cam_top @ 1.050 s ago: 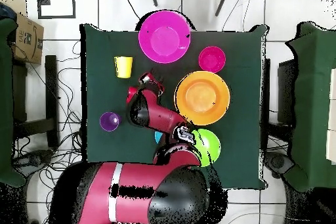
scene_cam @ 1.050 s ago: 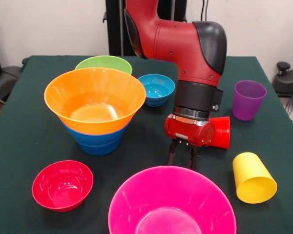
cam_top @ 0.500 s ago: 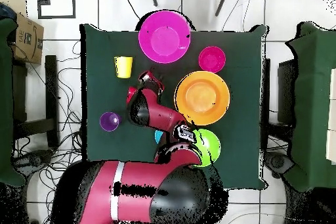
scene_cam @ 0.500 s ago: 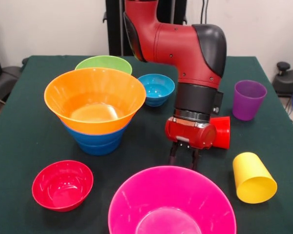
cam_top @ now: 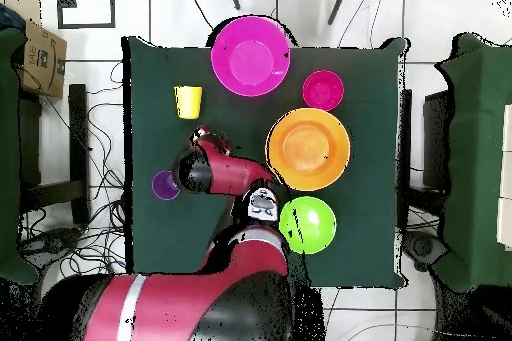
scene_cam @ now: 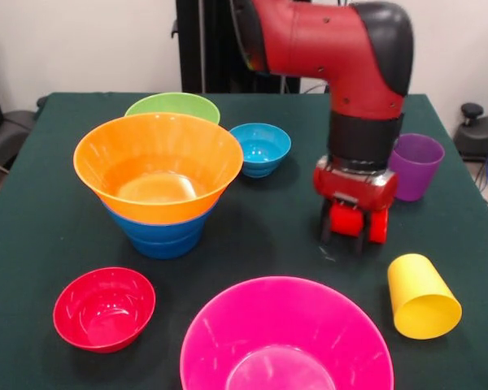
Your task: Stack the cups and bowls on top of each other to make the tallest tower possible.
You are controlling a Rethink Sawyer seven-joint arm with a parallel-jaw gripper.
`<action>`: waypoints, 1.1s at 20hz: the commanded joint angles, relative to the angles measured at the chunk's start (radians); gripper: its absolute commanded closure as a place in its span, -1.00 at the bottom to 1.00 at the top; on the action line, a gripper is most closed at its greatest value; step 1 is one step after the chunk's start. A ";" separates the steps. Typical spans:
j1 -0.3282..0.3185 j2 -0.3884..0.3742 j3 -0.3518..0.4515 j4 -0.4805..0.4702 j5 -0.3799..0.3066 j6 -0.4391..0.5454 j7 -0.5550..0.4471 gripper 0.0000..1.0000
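The dark green surface (scene_cam: 32, 203) carries ten pieces of bright plastic ware. The red and black arm (scene_cam: 342, 49) reaches down over its right half in the front view.

The pink bowl (scene_cam: 286, 341), the widest piece, stands alone and upright at the near edge. Left of centre is the tower (scene_cam: 159, 195). There the orange bowl (scene_cam: 158, 162) sits nested in the blue bowls (scene_cam: 163, 237), whose stepped rims show beneath it. The green bowl (scene_cam: 172, 106) stands just behind the tower, partly hidden by the orange rim. The light-blue bowl (scene_cam: 261, 148) sits to the right of the green one, apart from both it and the tower. The small red bowl (scene_cam: 104, 307) rests upright near the front left, clear of the pink bowl.

The yellow cup (scene_cam: 421, 296) lies on its side at the front right, its mouth turned toward the camera. The purple cup (scene_cam: 416, 166) stands upright behind the arm's wrist. The red cup (scene_cam: 379, 226) lies on its side on the cloth between the two. The claw (scene_cam: 342, 237) is down over the red cup, but whether it grips the cup cannot be told from either view.
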 commanded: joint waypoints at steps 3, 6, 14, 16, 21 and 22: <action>0.035 -0.116 0.128 -0.028 -0.189 0.461 -0.234 -1.00; -0.021 -0.120 0.213 -0.021 -0.250 0.459 -0.290 -1.00; -0.118 -0.074 0.404 -0.126 -0.489 0.527 -0.554 -1.00; -0.159 -0.058 0.445 -0.133 -0.529 0.549 -0.606 -1.00; -0.187 -0.047 0.473 -0.174 -0.575 0.593 -0.638 -1.00; -0.187 -0.047 0.476 -0.177 -0.582 0.594 -0.642 -1.00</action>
